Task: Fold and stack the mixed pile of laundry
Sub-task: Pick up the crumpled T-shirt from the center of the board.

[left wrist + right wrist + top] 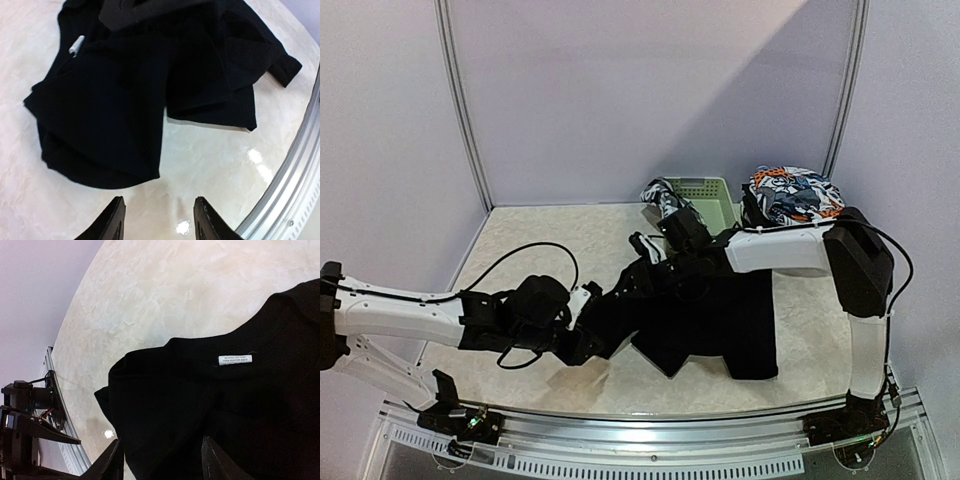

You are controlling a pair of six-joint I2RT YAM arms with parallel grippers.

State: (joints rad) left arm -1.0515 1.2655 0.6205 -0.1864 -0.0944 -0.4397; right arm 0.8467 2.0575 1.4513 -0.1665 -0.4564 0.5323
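The black cloth (720, 320) sprawls mid-table, with its edge just above the left gripper (157, 202), whose fingers are spread over bare table (210, 165). The right gripper (161, 440) is spread too, cloth lying between its fingers. A green basket (705, 195) and a printed pile (795, 195) sit upper right. The left arm stretches in low and the right arm bends over.

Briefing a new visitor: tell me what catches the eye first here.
A large black garment sprawls front and centre, crumpled and unfolded. At the far right, a bright orange-blue-white printed bundle sits heaped beside a pale green basket.
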